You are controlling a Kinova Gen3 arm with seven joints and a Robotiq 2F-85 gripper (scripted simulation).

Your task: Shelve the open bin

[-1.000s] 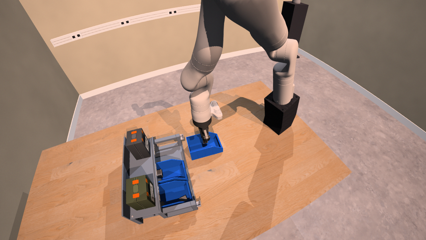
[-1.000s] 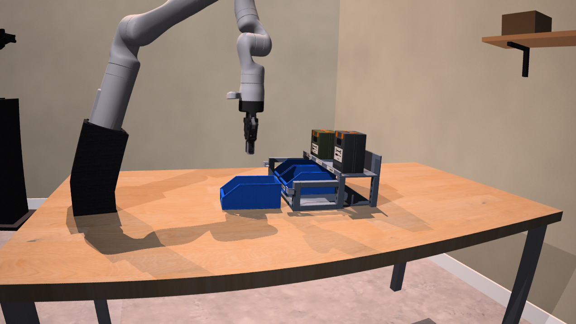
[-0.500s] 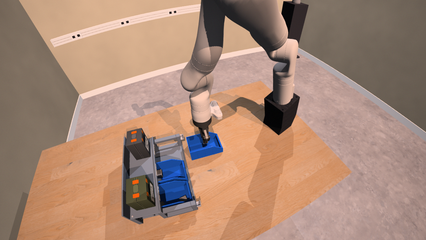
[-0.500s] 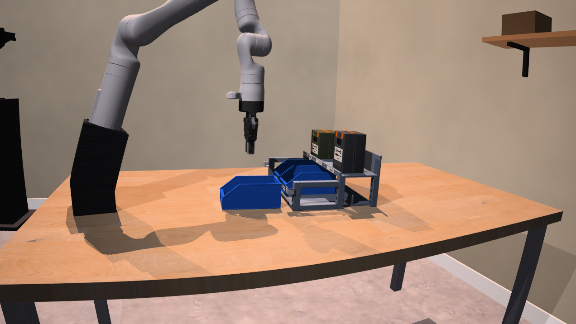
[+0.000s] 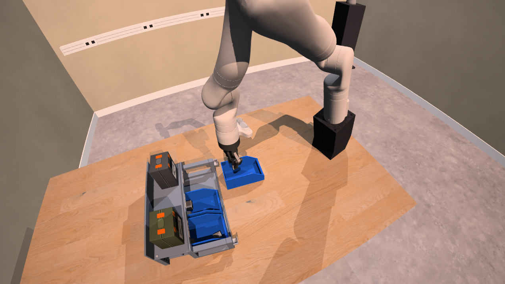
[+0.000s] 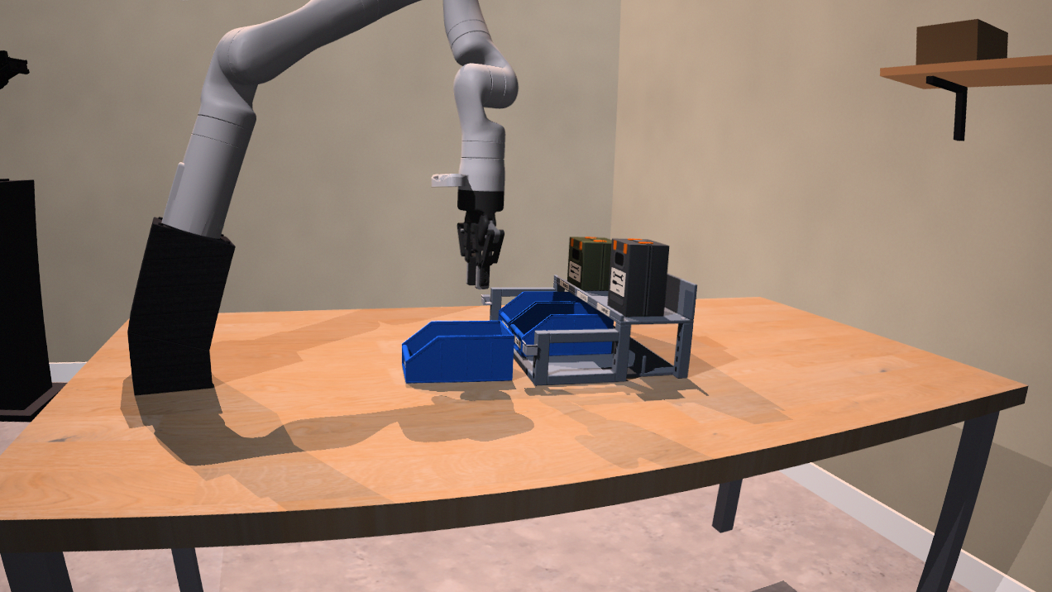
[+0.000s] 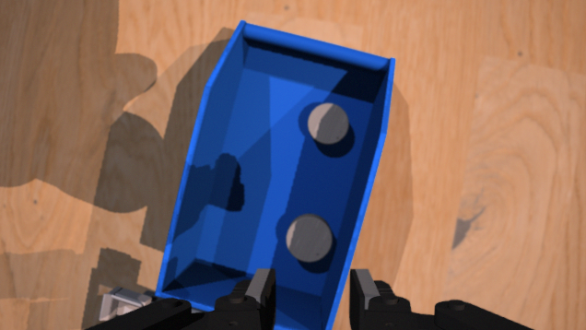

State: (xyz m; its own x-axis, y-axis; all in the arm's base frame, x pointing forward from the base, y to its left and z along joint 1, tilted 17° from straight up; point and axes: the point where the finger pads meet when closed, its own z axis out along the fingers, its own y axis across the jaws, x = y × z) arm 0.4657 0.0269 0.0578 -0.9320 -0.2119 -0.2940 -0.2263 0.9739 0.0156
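Observation:
The loose blue bin (image 5: 244, 181) (image 6: 471, 361) (image 7: 272, 184) stands upright on the table in front of the shelf (image 5: 212, 244) (image 6: 541, 360), low open front away from it. Two round grey parts (image 7: 328, 123) (image 7: 309, 238) lie in it. My gripper (image 5: 235, 169) (image 6: 477, 285) (image 7: 312, 292) is partly open and empty, pointing down above the bin's rear. In the wrist view the bin is turned relative to the fingers, which appear either side of one side wall. The gap (image 5: 202, 180) is at the shelf's end, beside two blue bins (image 5: 205, 198) (image 5: 206, 225) in the row.
The upper board (image 5: 165, 198) carries a dark grey case (image 5: 162, 172) (image 6: 638, 283) behind the gap and an olive case (image 5: 166, 227) (image 6: 587, 263) farther along. A grey block (image 5: 189, 205) sits in the middle bin. The robot's black base (image 5: 332, 137) (image 6: 176, 316) stands on the table.

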